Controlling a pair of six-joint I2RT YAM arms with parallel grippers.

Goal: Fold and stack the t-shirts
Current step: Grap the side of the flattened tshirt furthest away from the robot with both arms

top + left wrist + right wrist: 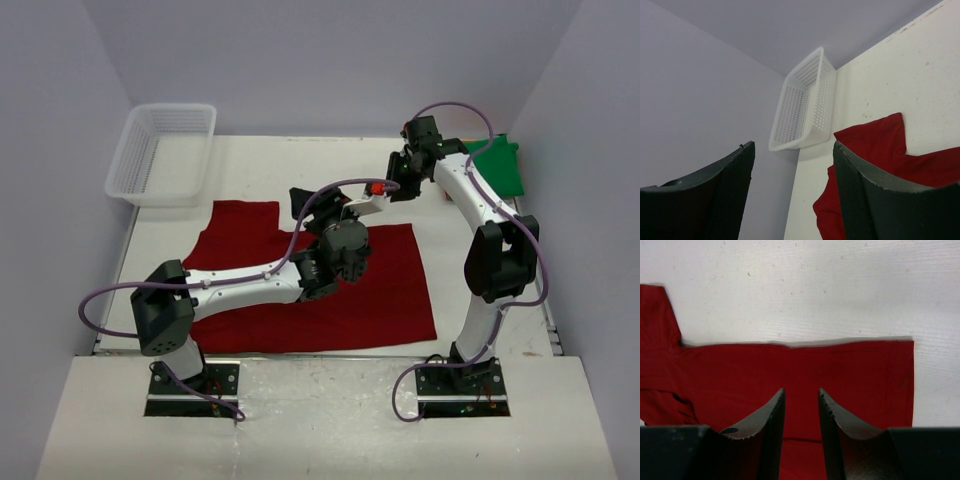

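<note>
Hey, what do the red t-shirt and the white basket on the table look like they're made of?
The dark red t-shirt looks like soft matte cloth, perhaps cotton: it lies limp with folds. The white basket looks like moulded plastic: stiff mesh walls, faint sheen.

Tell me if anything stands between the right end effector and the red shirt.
Nothing visible does. In the right wrist view the right end effector, jaws apart and holding nothing, points straight at bare cloth of the red shirt, and no other object lies between them.
</note>
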